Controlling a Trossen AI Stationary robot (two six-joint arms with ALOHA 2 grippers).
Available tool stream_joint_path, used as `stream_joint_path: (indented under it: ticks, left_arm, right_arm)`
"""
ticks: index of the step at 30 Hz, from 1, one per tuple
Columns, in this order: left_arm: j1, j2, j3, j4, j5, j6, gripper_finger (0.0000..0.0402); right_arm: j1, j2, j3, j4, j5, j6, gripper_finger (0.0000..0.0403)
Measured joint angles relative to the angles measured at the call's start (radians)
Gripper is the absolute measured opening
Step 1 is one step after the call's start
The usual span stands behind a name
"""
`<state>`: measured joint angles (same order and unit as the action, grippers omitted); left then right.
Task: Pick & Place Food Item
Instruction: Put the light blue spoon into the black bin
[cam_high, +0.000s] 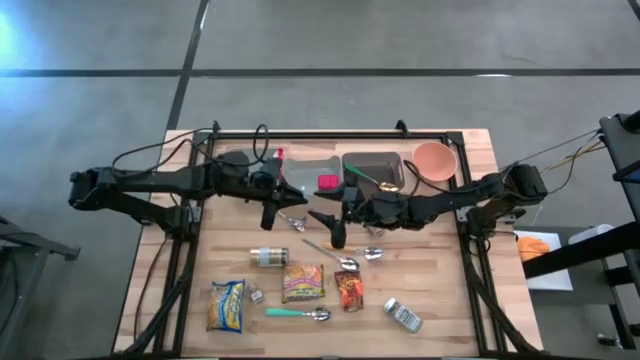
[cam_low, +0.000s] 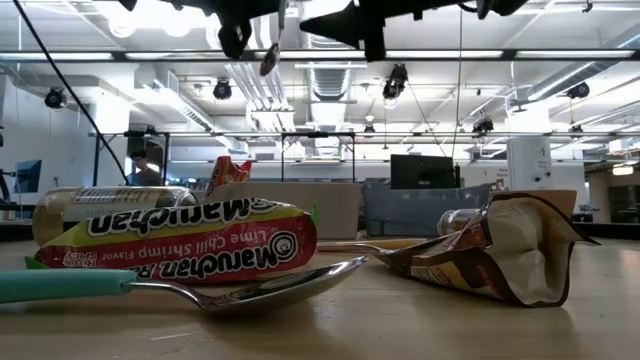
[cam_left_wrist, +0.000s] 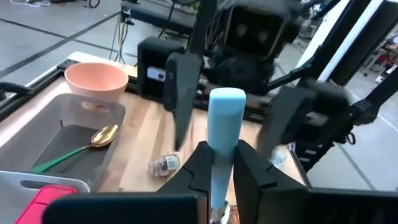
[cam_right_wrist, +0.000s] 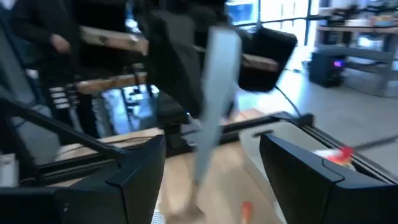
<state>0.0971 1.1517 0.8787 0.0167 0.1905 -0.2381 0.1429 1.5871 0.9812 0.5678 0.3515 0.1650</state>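
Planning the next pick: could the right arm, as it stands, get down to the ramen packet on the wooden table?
Probably yes. The right gripper hangs open and empty above the table, and the red-and-yellow ramen packet lies uncovered just in front, with spoons, a jar and a brown snack packet nearby.

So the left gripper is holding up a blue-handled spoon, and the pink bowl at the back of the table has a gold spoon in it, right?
Not quite. The left gripper does hold the blue-handled spoon, but the pink bowl is empty; the gold spoon lies in the dark tray beside it, as the left wrist view shows.
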Motion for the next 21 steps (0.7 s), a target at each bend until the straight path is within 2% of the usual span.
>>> stream_joint_path:
  ticks: [11, 21]
  left_arm:
    - [0.000, 0.023, 0.000, 0.070, 0.066, 0.003, 0.0029]
    - [0.000, 0.023, 0.000, 0.105, 0.072, 0.003, 0.0029]
  right_arm:
    - [-0.010, 0.000, 0.007, -0.013, -0.012, -0.012, 0.0258]
    - [-0.017, 0.001, 0.006, -0.011, -0.022, -0.039, 0.0257]
